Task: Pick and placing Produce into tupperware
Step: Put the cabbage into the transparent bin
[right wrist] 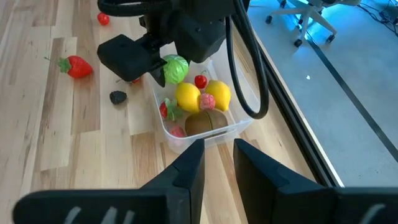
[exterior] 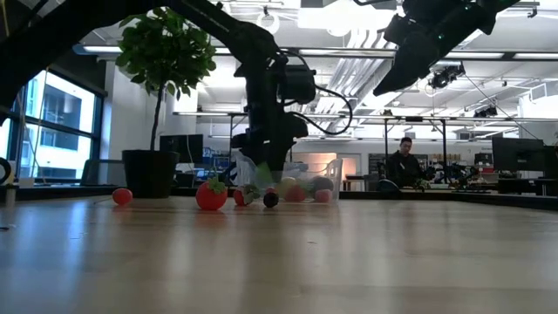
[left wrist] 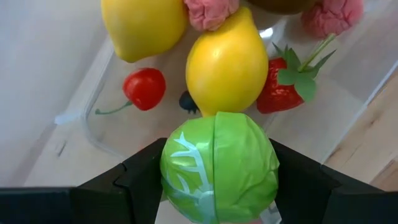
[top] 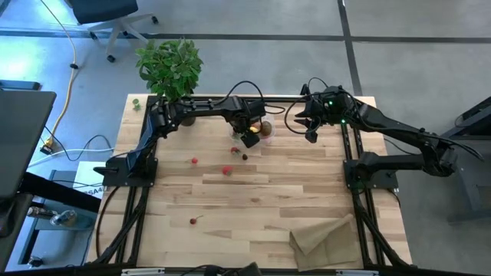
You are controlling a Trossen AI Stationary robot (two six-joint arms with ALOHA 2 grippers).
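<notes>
High view: the left gripper (top: 251, 135) sits at upper centre of the frame, over the tub (top: 263, 129) near the far edge of the wood table (top: 253, 207). The right gripper (top: 310, 127) waits just right of it. Loose berries (top: 226, 171) lie mid-table, and a paper bag (top: 322, 236) rests at lower right. A plant (top: 170, 67) stands at upper left, on the table near its far left corner.

Low view: the left arm (exterior: 266, 96) comes down at centre frame behind a strawberry (exterior: 210, 195) on the table. A person (exterior: 404, 161) sits at desks right of centre in an open office.

Left wrist view: the fingers (left wrist: 140, 177) clamp a green ball with pale leaf veins, the cabbage (left wrist: 219, 166), at bottom centre. Beyond it the tub holds two lemons (left wrist: 227, 64), a cherry (left wrist: 145, 88) and a strawberry.

Right wrist view: the cabbage hangs over the tub's rim at upper centre, and a kiwi (right wrist: 205, 122) lies inside. The right fingers (right wrist: 188, 168) stand narrowly apart, holding nothing.

This looks like the placing step; next, the left gripper probably needs to open and drop the cabbage inside.
</notes>
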